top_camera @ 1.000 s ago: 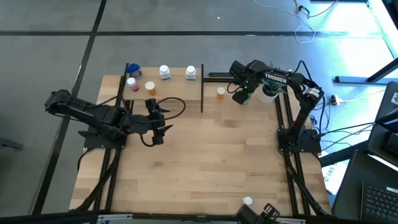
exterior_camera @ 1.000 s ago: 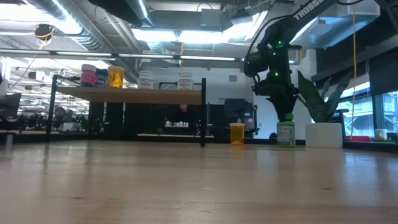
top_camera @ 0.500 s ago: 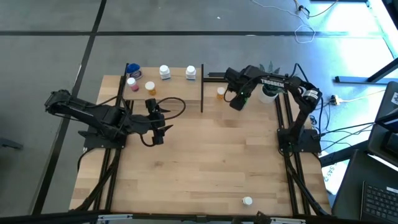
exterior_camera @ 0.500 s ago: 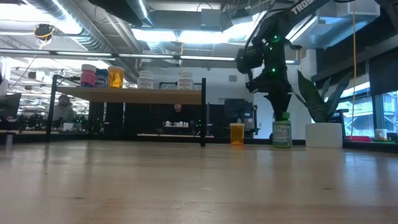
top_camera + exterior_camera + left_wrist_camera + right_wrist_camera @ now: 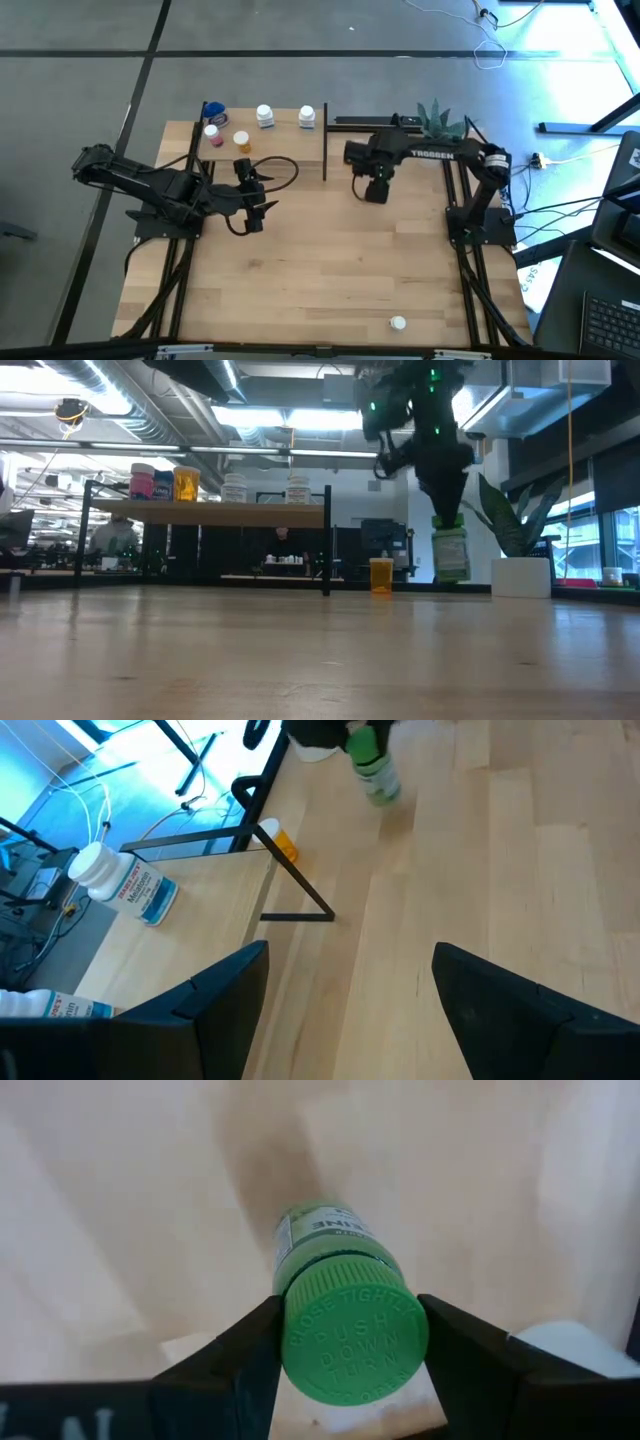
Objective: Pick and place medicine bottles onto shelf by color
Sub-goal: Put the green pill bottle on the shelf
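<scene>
My right gripper (image 5: 375,187) is shut on a green bottle (image 5: 450,553) with a green cap, right of the shelf (image 5: 262,150) and above the table. The shelf carries blue (image 5: 213,110), pink (image 5: 211,133), orange (image 5: 241,142) and two white bottles (image 5: 264,116) (image 5: 306,117), all standing on their bases. Another orange bottle (image 5: 381,575) stands on the table beside the shelf's right post; my right arm hides it in the high view. A white-capped bottle (image 5: 398,323) lies near the table's near edge. My left gripper (image 5: 250,197) waits open in front of the shelf. My right gripper pinches the green bottle's cap (image 5: 352,1342) between its two fingers (image 5: 250,1355), one on each side of the cap. The fingers come from above, pointing down. The bottle's body (image 5: 322,1240) hangs below them, roughly upright and lifted clear of the table.
A potted plant (image 5: 436,118) in a white pot (image 5: 520,576) stands at the table's far right corner. The shelf's black posts (image 5: 325,155) rise at its edges. Bare wooden tabletop (image 5: 330,260) spreads across the middle and near side. A person shows in the room behind.
My right gripper, shut on the green bottle, has moved from beside the plant toward the table's near edge and slightly left. It first carried the bottle low over the table and has now raised it clear.
</scene>
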{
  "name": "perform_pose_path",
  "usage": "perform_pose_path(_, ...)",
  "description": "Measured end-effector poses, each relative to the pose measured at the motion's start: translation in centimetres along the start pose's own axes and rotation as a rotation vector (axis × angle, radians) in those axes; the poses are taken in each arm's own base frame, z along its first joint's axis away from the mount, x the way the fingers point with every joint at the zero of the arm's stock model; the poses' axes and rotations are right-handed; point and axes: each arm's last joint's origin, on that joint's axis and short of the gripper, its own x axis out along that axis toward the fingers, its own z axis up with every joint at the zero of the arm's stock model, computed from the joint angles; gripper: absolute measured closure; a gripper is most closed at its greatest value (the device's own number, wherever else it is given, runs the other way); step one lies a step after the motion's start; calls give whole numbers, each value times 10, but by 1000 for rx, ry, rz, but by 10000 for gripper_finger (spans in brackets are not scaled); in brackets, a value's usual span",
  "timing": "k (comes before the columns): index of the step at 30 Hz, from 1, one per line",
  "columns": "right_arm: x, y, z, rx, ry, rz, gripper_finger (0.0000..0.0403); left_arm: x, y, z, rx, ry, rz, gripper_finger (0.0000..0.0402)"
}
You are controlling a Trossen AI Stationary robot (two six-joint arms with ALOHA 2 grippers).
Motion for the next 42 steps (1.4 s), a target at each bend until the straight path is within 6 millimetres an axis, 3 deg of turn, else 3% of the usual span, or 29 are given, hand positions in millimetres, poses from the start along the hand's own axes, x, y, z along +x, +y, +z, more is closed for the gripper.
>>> perform_pose_path(7, -23, 61, 2, -178, -96, 29, 192, 0, 0, 0, 0, 0, 0, 125)
perform_pose_path(13, -32, 110, 1, -351, -228, 43, 190, 0, 0, 0, 0, 0, 0, 125)
perform_pose_path(19, -50, 135, 5, -442, -378, 61, 190, 0, 0, 0, -25, 0, -3, 125)
perform_pose_path(26, -102, 119, 13, -436, -529, 57, 190, 0, 0, 0, -88, 0, -3, 125)
perform_pose_path(33, -153, 78, 21, -385, -712, -16, 189, 0, 0, 0, -108, 1, -3, 125)
perform_pose_path(37, -163, 51, 28, -342, -772, -53, 189, -2, 1, 0, -115, -4, -4, 125)
perform_pose_path(42, -159, 24, 39, -293, -793, -91, 189, -4, 4, 0, -122, -11, -4, 125)
